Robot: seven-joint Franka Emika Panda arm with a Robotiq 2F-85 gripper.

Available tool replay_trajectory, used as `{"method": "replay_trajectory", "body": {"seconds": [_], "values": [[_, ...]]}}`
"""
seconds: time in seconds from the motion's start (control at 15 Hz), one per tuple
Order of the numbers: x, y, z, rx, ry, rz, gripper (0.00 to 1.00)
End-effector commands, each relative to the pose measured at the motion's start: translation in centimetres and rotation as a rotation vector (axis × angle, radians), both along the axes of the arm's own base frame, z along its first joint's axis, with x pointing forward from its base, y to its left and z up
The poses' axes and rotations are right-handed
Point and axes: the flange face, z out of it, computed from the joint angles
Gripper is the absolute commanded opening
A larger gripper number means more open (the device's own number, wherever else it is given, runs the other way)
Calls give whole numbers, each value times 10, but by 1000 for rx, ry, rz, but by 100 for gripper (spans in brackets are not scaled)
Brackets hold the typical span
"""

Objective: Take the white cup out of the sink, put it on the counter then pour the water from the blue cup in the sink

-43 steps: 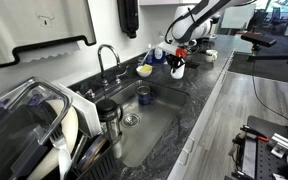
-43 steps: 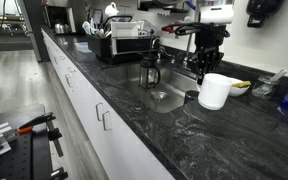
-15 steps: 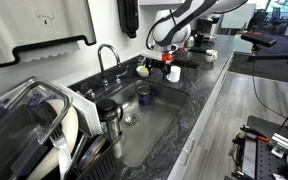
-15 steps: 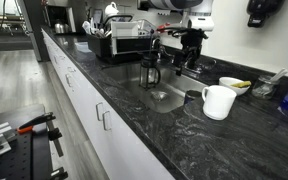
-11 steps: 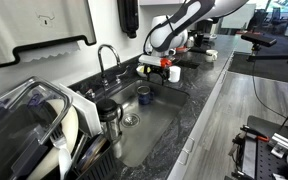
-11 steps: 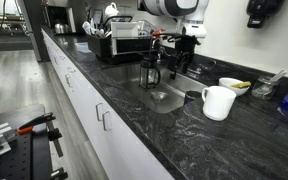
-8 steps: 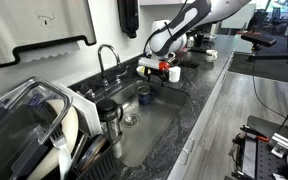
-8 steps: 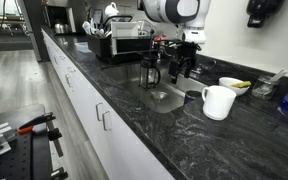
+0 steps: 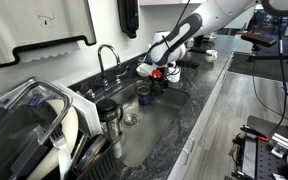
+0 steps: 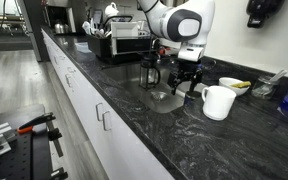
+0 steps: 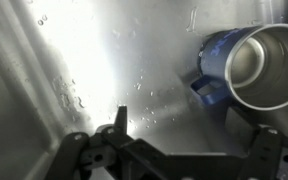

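Observation:
The white cup (image 10: 217, 102) stands upright on the dark stone counter (image 10: 209, 145), beside the sink (image 10: 168, 104). The blue cup (image 9: 144, 95) stands in the steel sink (image 9: 152, 135) below the faucet; in the wrist view the blue cup (image 11: 242, 62) shows its silvery inside at the upper right. My gripper (image 9: 155, 84) hangs over the basin just beside the blue cup, and in an exterior view the gripper (image 10: 188, 86) reaches down past the sink rim. The wrist view shows the gripper (image 11: 189, 140) open, with only wet sink floor between its fingers.
A clear jar with a black lid (image 9: 108, 118) stands in the sink near the drain (image 9: 131, 119). The gooseneck faucet (image 9: 106, 55) rises behind the basin. A white bowl (image 10: 234, 84) sits behind the white cup. A full dish rack (image 10: 124, 42) stands beyond the sink.
The arm has swung away from the white cup on the counter, over the sink, and come down toward the blue cup. The jaws have opened wide.

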Motion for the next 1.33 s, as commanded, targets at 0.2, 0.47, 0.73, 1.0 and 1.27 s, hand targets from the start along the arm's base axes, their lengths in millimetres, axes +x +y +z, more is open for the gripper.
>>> {"method": "replay_trajectory", "body": {"seconds": [0.2, 0.47, 0.73, 1.0, 1.27], "values": [[1, 1, -9, 44, 3, -90, 100], [2, 1, -8, 45, 1, -96, 100], [4, 2, -12, 83, -23, -239, 100], [9, -3, -12, 119, -76, -458, 100], [13, -12, -20, 91, -114, -663, 100]]}}
